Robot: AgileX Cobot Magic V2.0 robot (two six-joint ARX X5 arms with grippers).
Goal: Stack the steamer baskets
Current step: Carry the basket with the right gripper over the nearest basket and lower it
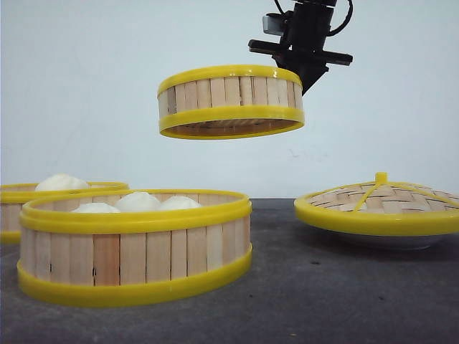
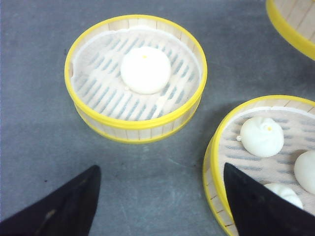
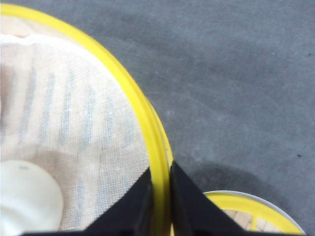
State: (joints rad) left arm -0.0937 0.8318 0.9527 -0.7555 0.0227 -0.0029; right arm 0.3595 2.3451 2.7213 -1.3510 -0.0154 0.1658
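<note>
One steamer basket (image 1: 229, 100) hangs level in the air, high over the table. My right gripper (image 1: 304, 74) is shut on its right rim; in the right wrist view the fingers (image 3: 183, 204) pinch the yellow rim (image 3: 158, 162) from inside and outside. That basket holds a white cloth liner and a bun (image 3: 24, 201). A second steamer basket (image 1: 136, 244) with three buns stands at the near left. A third (image 1: 43, 192) with one bun (image 2: 145, 70) stands behind it. My left gripper (image 2: 160, 196) is open over bare table between those two baskets, holding nothing.
A domed woven lid (image 1: 380, 204) with a yellow rim rests on a white plate (image 1: 391, 242) at the right, also seen as the lid (image 3: 251, 214) below the right gripper. The table (image 1: 301, 301) is dark grey.
</note>
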